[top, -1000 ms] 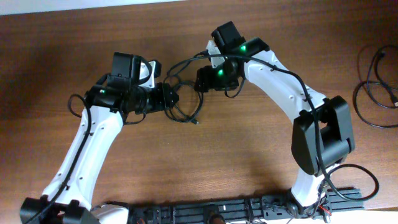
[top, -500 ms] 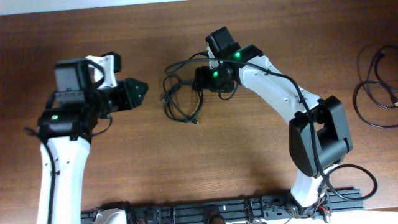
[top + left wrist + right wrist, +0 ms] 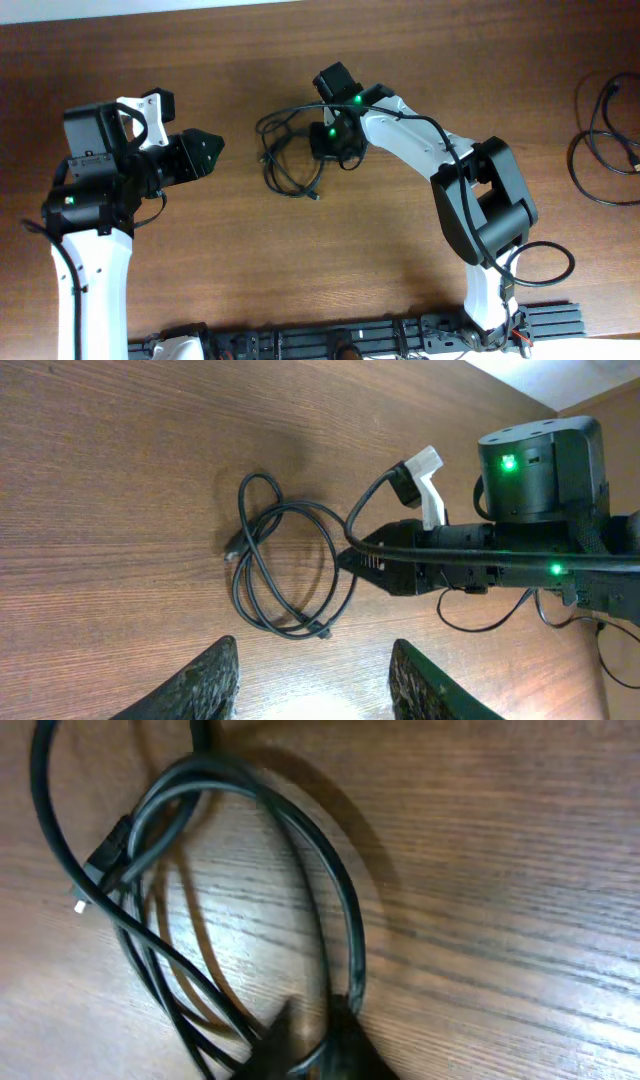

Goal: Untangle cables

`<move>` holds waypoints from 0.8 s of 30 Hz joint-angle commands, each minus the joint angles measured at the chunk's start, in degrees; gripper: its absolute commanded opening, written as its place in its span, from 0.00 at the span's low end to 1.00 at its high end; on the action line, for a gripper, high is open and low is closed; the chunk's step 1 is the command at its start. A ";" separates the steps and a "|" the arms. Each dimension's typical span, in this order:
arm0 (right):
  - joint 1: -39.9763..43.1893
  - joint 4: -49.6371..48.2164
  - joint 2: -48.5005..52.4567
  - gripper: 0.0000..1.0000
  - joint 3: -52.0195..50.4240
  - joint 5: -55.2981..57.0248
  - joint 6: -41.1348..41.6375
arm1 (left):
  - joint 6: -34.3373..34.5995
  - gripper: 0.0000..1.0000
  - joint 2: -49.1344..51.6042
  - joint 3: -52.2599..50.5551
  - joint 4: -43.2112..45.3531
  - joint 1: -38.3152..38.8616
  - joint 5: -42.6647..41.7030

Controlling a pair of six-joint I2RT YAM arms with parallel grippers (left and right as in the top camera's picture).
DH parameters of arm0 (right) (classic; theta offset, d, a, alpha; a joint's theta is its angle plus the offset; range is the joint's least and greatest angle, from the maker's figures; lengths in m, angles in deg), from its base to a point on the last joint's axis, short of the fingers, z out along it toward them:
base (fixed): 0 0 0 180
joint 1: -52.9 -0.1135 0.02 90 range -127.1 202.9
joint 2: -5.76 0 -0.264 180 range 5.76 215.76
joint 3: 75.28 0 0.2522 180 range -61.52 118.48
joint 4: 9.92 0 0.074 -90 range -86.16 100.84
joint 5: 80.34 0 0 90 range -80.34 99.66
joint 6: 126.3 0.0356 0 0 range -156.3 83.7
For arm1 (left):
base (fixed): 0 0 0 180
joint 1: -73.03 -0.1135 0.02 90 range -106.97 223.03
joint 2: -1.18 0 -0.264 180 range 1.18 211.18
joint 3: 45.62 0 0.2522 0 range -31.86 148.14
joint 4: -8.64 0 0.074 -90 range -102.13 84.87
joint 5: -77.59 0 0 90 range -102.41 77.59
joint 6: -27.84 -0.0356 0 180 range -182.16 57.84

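The cables (image 3: 272, 178) lie as a bundle of thin black loops on the wooden table, between the two arms. My right gripper (image 3: 318, 148) is at the bundle's right side. In the right wrist view its jaws (image 3: 325, 1035) are shut on one strand of the cables (image 3: 355, 930), and a small plug end (image 3: 100, 865) shows at upper left. My left gripper (image 3: 213, 148) stands open, well to the left of the bundle and apart from it. In the left wrist view the cables (image 3: 238, 585) lie ahead of the open left gripper (image 3: 315, 685), with the right gripper's tip (image 3: 348, 556) on the loops' right edge.
More black cables (image 3: 603, 140) lie loosely at the table's far right edge. The right arm's own thicker wire (image 3: 420, 118) arches above its forearm. The table's back edge (image 3: 200, 8) runs along the top.
My left arm pulled back to the left, away from the bundle. The right gripper has shifted slightly left and closed on a strand of the cables.
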 commanded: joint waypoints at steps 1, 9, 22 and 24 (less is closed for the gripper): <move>-0.37 -1.92 0.22 0.04 -0.09 -1.31 -0.17 | -1.01 0.50 -0.87 0.17 -0.09 -0.28 -1.07; -0.15 -1.22 -6.43 0.04 11.96 -4.66 -2.38 | -1.01 0.50 -0.85 0.17 -0.94 -0.28 -1.05; -0.37 5.42 -20.37 0.04 27.02 -4.31 -6.86 | -1.05 0.56 -0.85 0.17 -0.92 -0.13 -2.54; -0.37 4.68 -21.59 0.04 29.03 -4.24 -6.21 | -2.97 0.59 -0.85 0.17 -0.92 0.22 -5.35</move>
